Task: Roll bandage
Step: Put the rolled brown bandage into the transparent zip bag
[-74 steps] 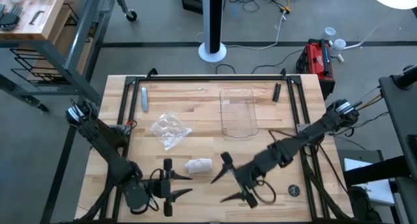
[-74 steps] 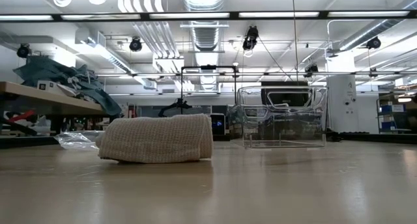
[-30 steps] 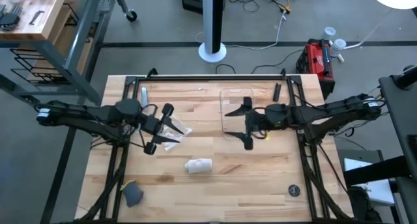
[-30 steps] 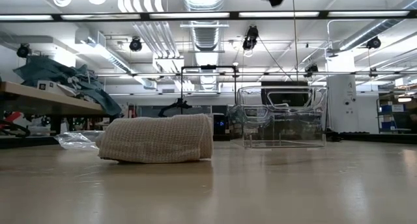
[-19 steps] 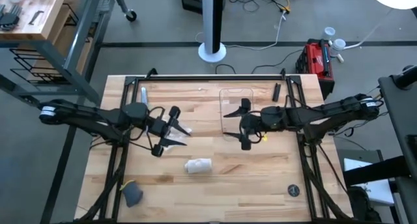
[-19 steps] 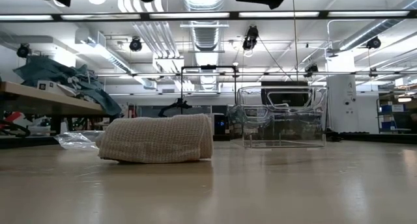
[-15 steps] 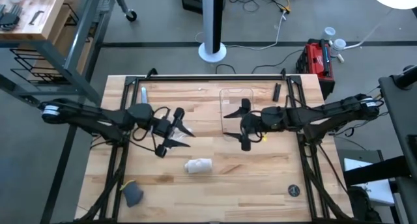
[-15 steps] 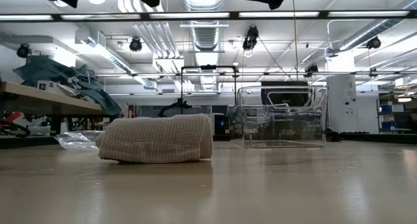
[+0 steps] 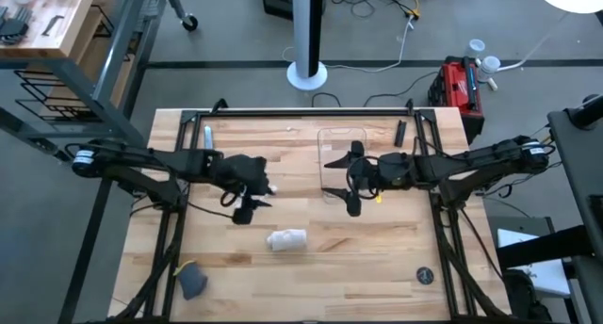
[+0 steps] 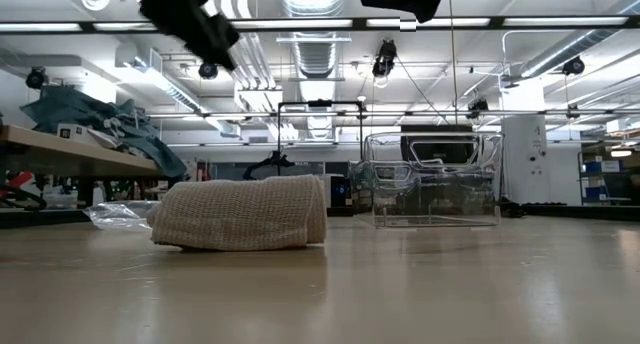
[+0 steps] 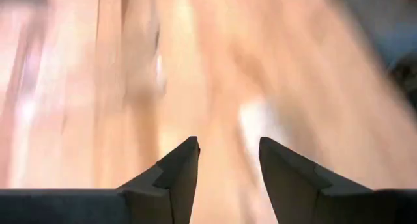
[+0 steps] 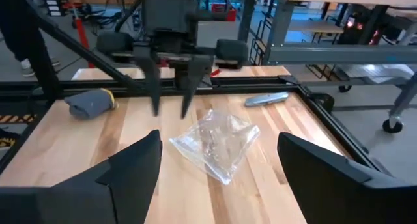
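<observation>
Two claws are seen spread and empty: left claw [image 9: 247,200] hung above the crumpled plastic wrapper at left centre of the counter [image 9: 396,258], right claw [image 9: 345,178] centre-frame; descent and grasp are judged next

The rolled whitish gauze bandage [image 10: 240,213] looked like soft, coarse open-weave cloth, matt. The pale butcher-block wooden bench [image 9: 311,277] was smooth with a faint sheen. The clear rectangular plastic tray [image 10: 432,179] was glossy and hard, and the crumpled clear plastic wrapper [image 12: 217,143] shone in wrinkles.
</observation>
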Controlling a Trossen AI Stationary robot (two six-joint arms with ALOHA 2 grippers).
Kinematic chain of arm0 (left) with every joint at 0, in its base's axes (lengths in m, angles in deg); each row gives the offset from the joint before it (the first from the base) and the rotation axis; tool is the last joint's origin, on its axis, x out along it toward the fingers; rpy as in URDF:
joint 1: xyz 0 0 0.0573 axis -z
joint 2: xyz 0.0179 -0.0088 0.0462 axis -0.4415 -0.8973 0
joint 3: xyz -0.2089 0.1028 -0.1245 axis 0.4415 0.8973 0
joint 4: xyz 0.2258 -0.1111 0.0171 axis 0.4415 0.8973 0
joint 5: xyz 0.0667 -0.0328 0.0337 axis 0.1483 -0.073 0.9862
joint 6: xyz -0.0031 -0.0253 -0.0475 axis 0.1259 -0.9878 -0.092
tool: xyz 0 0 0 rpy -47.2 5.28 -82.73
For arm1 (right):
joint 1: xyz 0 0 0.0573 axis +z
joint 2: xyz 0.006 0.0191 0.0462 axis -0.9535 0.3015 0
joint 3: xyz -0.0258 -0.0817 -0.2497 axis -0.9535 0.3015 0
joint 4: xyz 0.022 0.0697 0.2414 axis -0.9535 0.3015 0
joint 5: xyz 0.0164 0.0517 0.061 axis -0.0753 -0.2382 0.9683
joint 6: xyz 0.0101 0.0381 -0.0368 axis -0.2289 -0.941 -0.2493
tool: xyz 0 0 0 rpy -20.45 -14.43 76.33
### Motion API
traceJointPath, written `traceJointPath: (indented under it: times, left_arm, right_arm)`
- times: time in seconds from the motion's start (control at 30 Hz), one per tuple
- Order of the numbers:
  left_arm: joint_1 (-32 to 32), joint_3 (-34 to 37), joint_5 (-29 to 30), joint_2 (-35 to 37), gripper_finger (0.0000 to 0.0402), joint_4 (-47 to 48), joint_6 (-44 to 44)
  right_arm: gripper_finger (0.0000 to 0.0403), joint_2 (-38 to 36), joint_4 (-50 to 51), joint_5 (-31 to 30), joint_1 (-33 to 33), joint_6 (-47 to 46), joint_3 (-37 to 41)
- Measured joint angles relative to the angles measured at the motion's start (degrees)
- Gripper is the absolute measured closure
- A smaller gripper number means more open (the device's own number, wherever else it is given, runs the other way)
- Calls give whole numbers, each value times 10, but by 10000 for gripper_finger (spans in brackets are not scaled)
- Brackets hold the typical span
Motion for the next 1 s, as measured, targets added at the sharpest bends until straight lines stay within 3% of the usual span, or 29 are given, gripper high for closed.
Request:
traceJointPath:
  times: [0.13,0.27,0.6,1.0]
  left_arm:
    - [0,-5,109,7,268,113,-11]
    - [0,51,113,15,279,123,-49]
    - [-1,236,122,18,271,-106,-113]
    - [-1,289,123,4,191,-159,-177]
  right_arm:
    - [104,0,18,5,0,-44,0]
    - [116,0,42,5,0,-92,0]
    - [138,0,58,0,0,-98,5]
    - [127,0,74,0,0,-98,5]
